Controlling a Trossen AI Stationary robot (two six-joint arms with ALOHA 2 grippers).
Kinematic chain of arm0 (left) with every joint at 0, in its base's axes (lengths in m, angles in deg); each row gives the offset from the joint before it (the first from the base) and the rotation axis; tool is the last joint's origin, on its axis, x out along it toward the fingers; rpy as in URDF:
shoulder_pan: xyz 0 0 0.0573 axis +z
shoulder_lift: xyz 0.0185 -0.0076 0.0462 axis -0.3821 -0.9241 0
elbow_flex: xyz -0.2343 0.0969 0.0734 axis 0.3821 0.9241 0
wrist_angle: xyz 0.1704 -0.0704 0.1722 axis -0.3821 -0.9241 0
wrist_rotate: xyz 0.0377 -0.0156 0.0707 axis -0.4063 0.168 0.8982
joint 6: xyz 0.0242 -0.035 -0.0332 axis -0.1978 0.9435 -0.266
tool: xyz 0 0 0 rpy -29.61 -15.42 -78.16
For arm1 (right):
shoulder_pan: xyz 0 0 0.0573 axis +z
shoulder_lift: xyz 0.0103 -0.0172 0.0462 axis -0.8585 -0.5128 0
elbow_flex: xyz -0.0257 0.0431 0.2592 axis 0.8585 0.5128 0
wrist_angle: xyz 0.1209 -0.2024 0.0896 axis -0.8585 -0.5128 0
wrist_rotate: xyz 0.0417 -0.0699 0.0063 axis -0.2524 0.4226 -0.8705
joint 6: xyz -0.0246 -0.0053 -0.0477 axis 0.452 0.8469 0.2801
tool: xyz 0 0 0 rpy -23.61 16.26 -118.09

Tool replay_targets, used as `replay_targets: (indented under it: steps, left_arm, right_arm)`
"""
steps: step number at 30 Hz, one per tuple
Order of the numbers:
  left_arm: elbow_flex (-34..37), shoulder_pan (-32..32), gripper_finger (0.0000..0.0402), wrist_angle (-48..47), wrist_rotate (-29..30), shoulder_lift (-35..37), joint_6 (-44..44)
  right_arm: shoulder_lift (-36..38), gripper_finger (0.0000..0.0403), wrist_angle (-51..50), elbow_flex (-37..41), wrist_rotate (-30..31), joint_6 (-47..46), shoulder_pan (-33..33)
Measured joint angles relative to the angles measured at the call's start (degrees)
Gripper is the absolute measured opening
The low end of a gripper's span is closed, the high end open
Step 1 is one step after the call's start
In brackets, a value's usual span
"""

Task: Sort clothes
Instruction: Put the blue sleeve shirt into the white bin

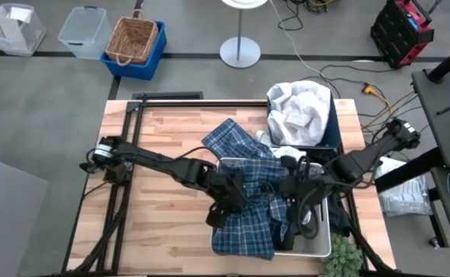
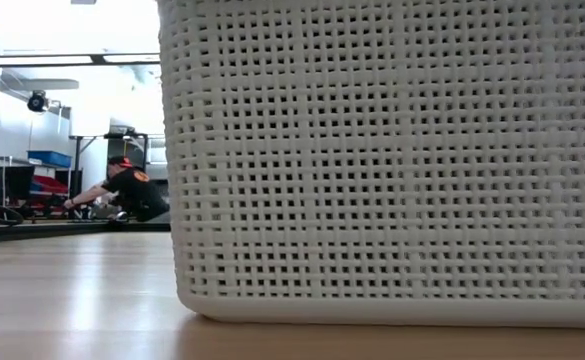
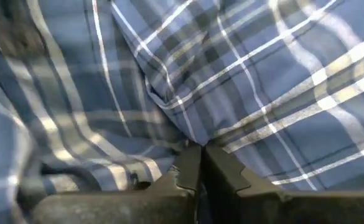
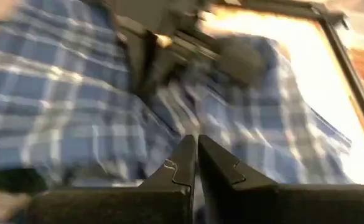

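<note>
Plaid garment [image 3: 244, 81] pinched in left tool [image 3: 198, 163], right tool [image 4: 195, 152] alongside

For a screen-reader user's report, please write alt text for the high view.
Seen from above, both robot arms meet over a blue-and-white plaid garment draped over a white basket on a wooden table, the left hand and right hand shut on the cloth. Behind it, white clothes fill a navy bin.
</note>
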Motion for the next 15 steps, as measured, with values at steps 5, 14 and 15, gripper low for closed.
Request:
replay_targets:
  steps: [5, 14, 15]
  left_arm:
    - [-6.39, -0.88, 0.0, -5.9, 5.8, 0.43, -3.66]
    - [-16.26, -1.06, 0.0, -21.32, 13.94, 0.37, -3.46]
    - [-17.54, -1.22, 0.0, -22.84, 13.95, 0.35, -3.14]
  right_arm:
    - [-3.33, 0.0012, 11.63, -0.01, -12.54, 6.66, 0.41]
    - [-13.35, 0.0012, 15.61, -0.01, -17.99, 5.12, -1.77]
    - [-14.56, 0.0012, 15.5, -0.01, -18.0, 4.59, -2.34]
